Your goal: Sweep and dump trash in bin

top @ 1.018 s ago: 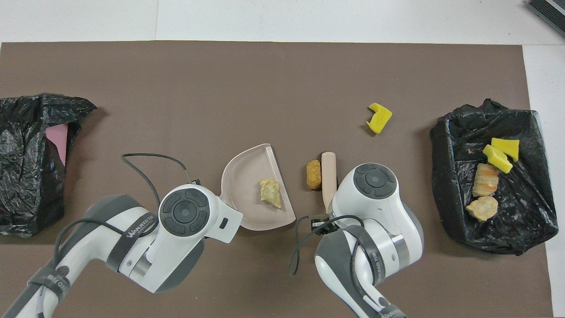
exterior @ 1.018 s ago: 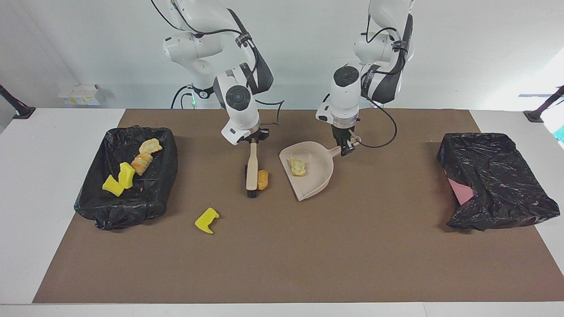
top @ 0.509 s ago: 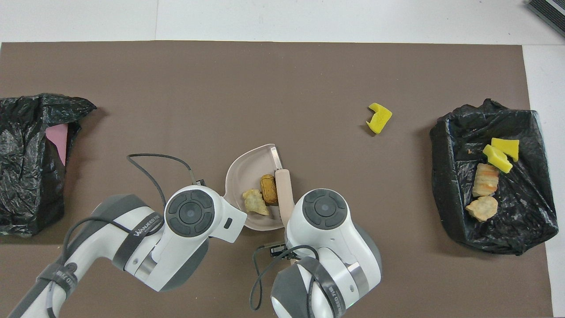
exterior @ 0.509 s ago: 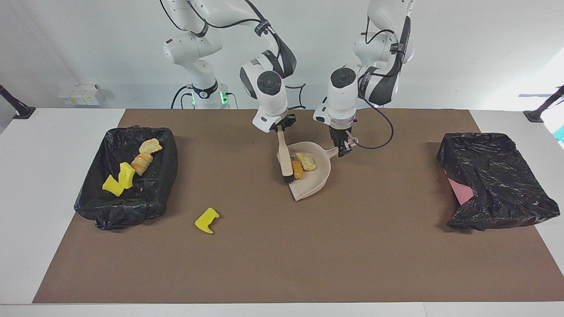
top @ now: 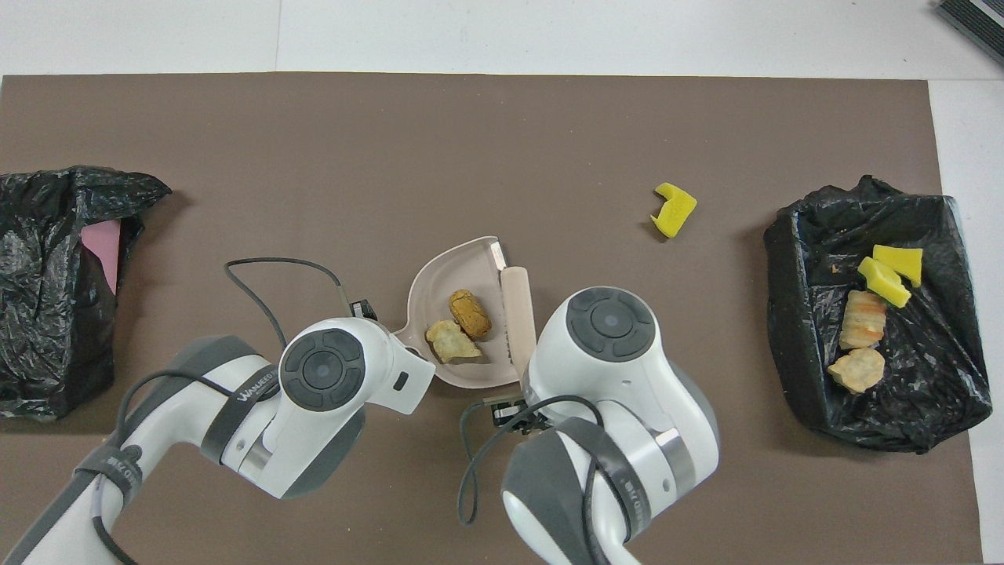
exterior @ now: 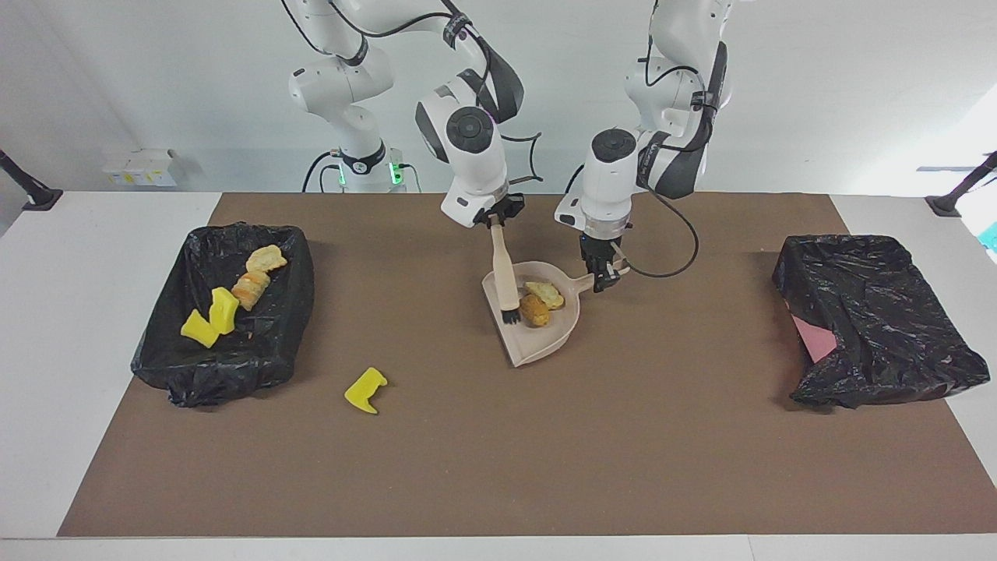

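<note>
While clamped on brush [exterior: 505, 274], right gripper [exterior: 496, 220] over dustpan [exterior: 545, 343]; left gripper [exterior: 606, 274] clamped on dustpan handle. Two scraps [exterior: 537, 304] in dustpan, four in bin [exterior: 226, 366], one yellow chunk [exterior: 365, 390] on mat.

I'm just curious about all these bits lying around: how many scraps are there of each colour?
Yellow foam scraps: 3, two in the bin at and, one on the mat
Tan bread-like scraps: 4, two in the bin, two in the dustpan at and
Total: 7
</note>
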